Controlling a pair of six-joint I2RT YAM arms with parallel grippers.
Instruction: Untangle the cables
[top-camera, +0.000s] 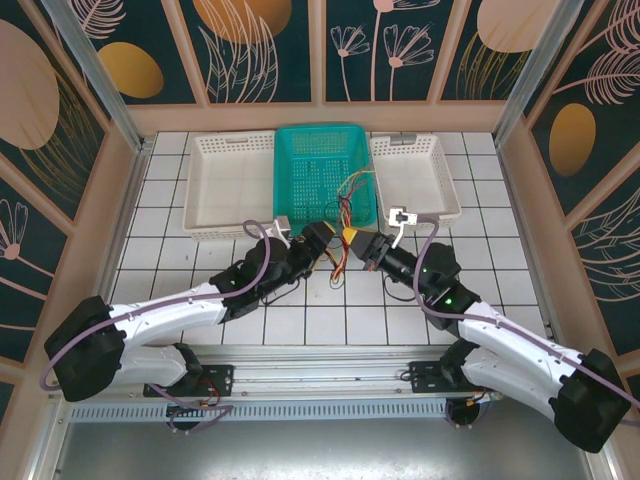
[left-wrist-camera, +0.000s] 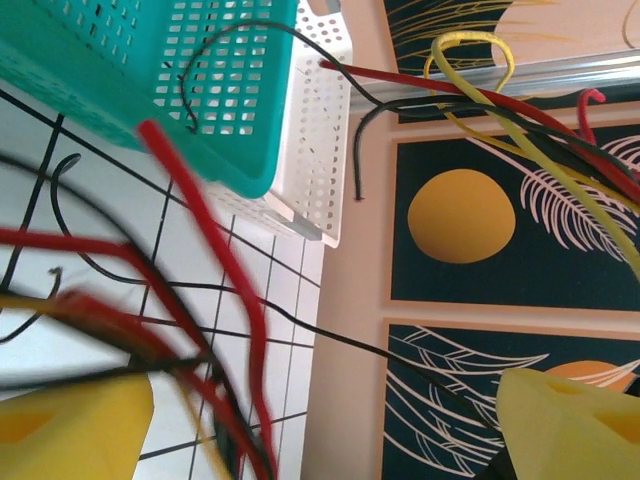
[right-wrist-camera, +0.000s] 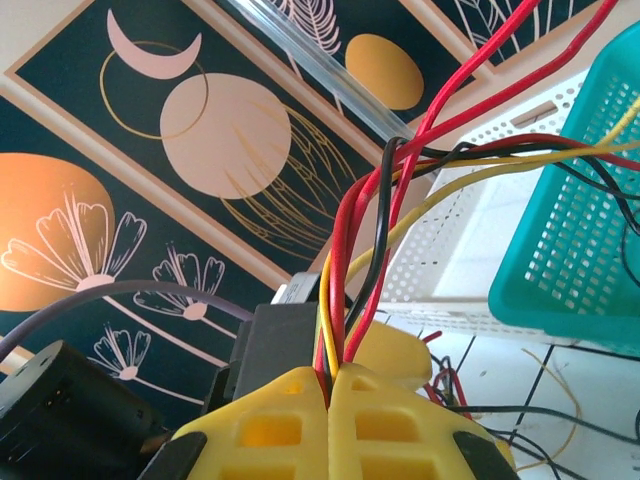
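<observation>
Clamping the cables (right-wrist-camera: 372, 235), right pincer (right-wrist-camera: 328, 385) fully closed, left pincer (left-wrist-camera: 320, 420) spread wide, cables passing through its gap.

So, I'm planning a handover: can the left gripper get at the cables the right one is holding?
Probably yes. The left gripper stands open, red and black cables running between its fingers; the right gripper, shut on them, holds them up close by. Nothing looks in the way.
</observation>
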